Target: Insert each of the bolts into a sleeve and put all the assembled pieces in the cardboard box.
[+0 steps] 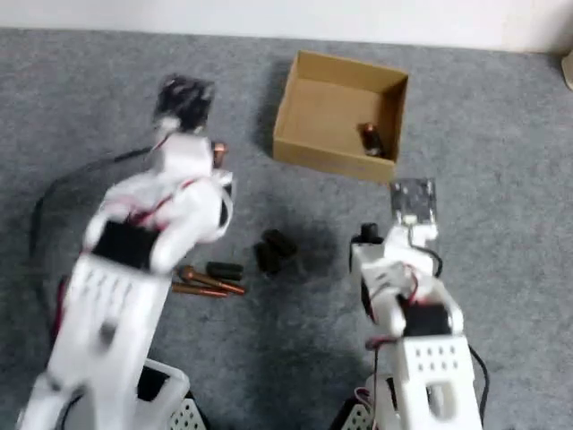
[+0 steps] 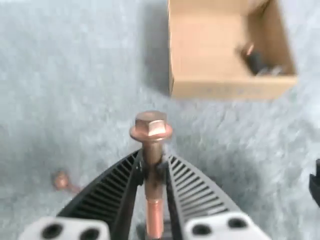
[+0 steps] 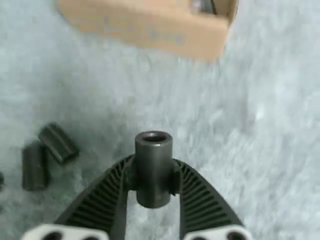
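Bolt point(image 2: 151, 131) pinched in left claw point(image 2: 152, 160), sleeve point(image 3: 153, 150) pinched in right claw point(image 3: 152, 167)

Soft, even light (shadows faint)

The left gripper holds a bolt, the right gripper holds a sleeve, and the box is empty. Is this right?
Not quite. The box is not empty: the high view shows one piece lying inside it. The left gripper does hold a bolt and the right gripper a sleeve.
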`<state>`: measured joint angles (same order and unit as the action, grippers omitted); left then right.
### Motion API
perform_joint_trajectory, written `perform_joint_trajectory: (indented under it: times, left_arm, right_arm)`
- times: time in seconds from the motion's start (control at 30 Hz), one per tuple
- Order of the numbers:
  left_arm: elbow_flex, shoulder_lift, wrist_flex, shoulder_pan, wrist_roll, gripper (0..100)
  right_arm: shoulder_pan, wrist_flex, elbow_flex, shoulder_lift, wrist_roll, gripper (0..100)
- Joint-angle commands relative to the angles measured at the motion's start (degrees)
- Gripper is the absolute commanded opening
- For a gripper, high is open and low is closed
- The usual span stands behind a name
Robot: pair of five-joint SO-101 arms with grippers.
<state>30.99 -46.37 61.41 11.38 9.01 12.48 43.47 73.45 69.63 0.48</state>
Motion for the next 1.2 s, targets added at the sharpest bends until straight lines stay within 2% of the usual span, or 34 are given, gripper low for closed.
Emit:
perform_joint_trajectory:
  times: [0.0,0.1,0.17,0.3,0.4,0.47,0.63,0.77,0.9,1.17]
  left_arm:
    - [9.6,-15.0,-9.9,1.2,-0.2,0]
    - [22.8,-25.8,-20.5,3.2,1.0,0]
    - [32.7,-33.4,-28.3,5.1,5.1,0]
    - [50.1,-47.3,-47.2,8.4,12.3,0]
    - [59.9,-55.7,-58.8,9.5,12.5,0]
    - [62.9,-59.3,-62.9,9.4,12.5,0]
    - [63.4,-57.3,-63.6,11.6,13.0,0]
    - [62.8,-57.3,-56.8,17.3,13.0,0]
    - [62.9,-57.3,-53.5,21.8,13.0,0]
    - [62.9,-57.3,-51.4,23.0,13.0,0]
  right_arm:
    - [4.1,-1.3,3.4,16.2,0.8,0.4]
    - [7.3,-1.3,7.5,29.3,0.8,0.4]
    - [9.0,-1.3,10.3,36.4,0.8,0.4]
    - [11.6,-1.5,13.1,33.8,0.6,0.4]
    - [15.3,-1.5,13.1,35.5,0.7,0.4]
    - [18.2,-1.5,13.1,36.0,0.7,0.4]
    - [23.2,-1.5,13.6,35.7,0.8,0.4]
    - [23.2,-1.5,13.6,35.7,0.8,0.4]
    - [23.2,-1.3,13.7,35.7,6.9,0.4]
    - [22.0,-0.3,13.8,35.7,8.4,0.4]
